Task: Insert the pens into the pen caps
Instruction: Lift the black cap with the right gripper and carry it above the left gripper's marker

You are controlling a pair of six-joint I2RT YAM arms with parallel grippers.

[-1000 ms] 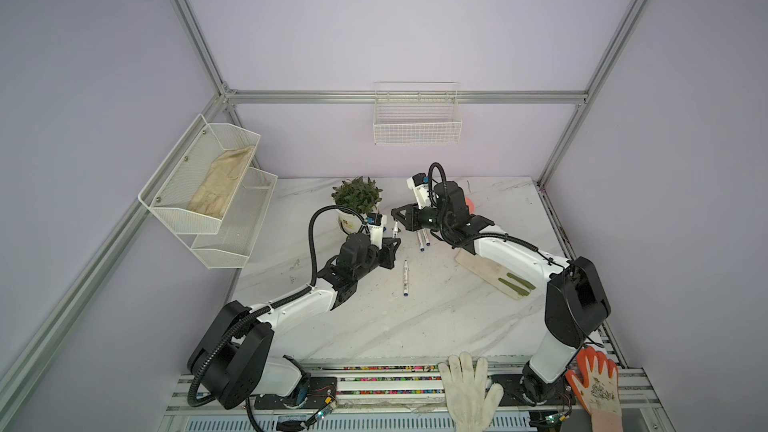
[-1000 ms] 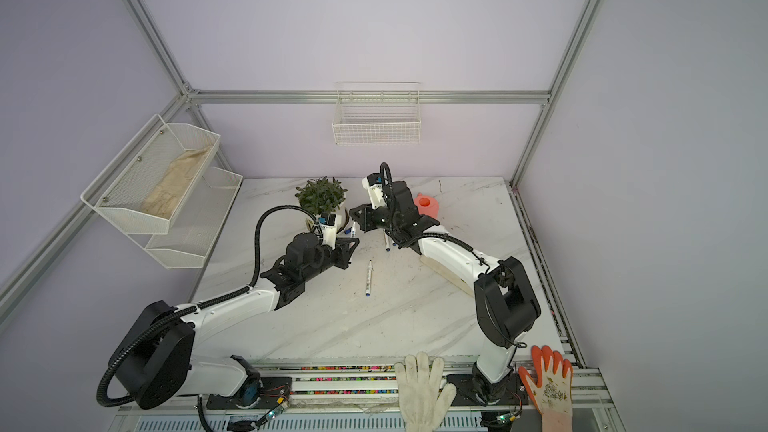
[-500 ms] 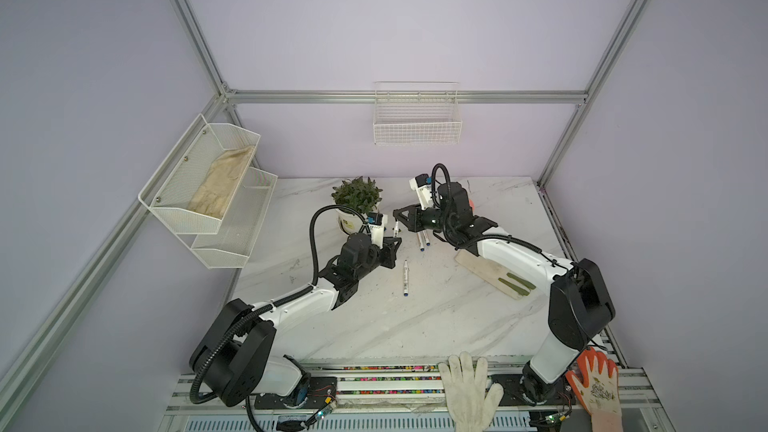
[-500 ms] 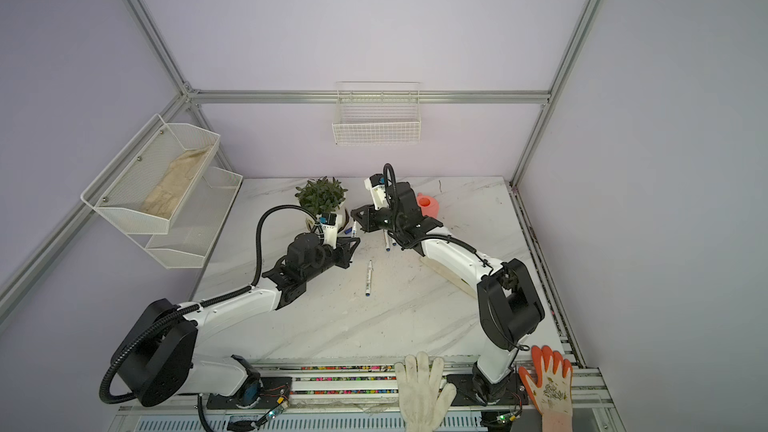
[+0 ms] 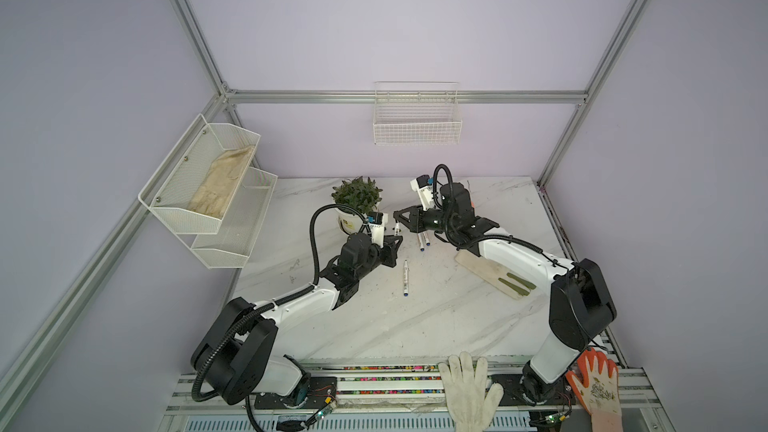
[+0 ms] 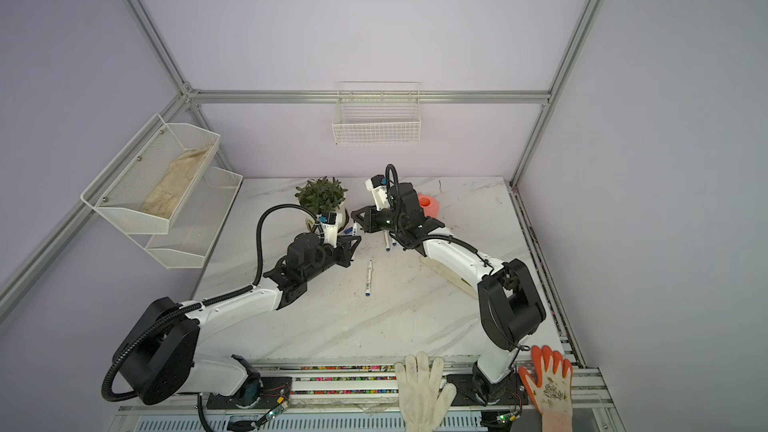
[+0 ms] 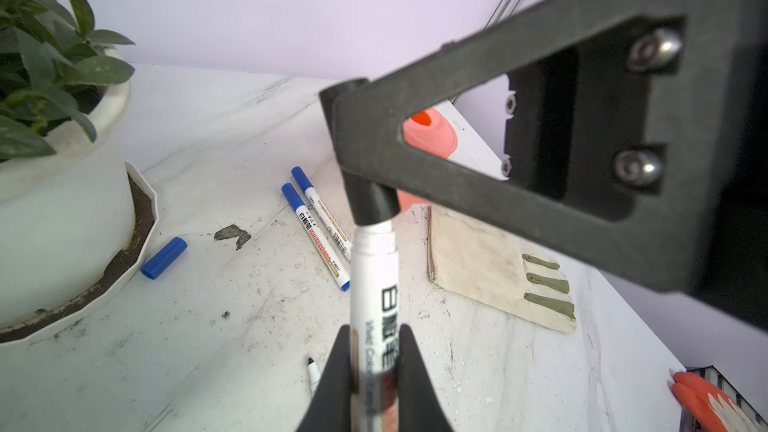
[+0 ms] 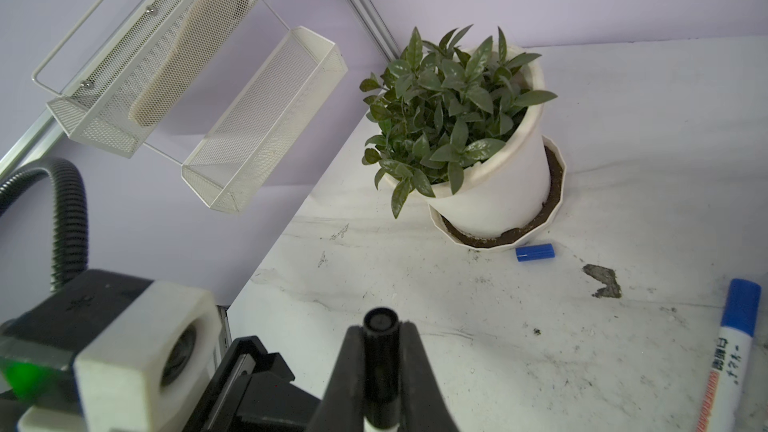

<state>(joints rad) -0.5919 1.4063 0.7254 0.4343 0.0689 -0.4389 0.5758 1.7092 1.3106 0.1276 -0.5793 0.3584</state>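
My left gripper (image 7: 374, 351) is shut on a white pen (image 7: 374, 284) that points up toward my right gripper (image 8: 380, 338). The right gripper is shut on a black pen cap (image 8: 380, 351), and this cap (image 7: 372, 201) sits over the pen's tip. In both top views the grippers (image 5: 395, 241) (image 5: 399, 216) meet in front of the plant. Two blue-capped pens (image 7: 316, 238) (image 7: 328, 218) lie side by side on the table. An uncapped pen (image 5: 405, 278) lies nearer the front. A loose blue cap (image 8: 535, 252) lies beside the plant's saucer.
A potted plant (image 5: 356, 197) stands just behind the grippers. A beige glove (image 5: 494, 274) lies under the right arm, and a pink-orange item (image 6: 428, 203) behind it. A dark scrap (image 7: 232, 234) lies near the blue cap. Mesh shelves (image 5: 208, 184) hang on the left wall.
My right gripper still holds the black cap at the tip of the pen in my left gripper. The left arm has barely moved.
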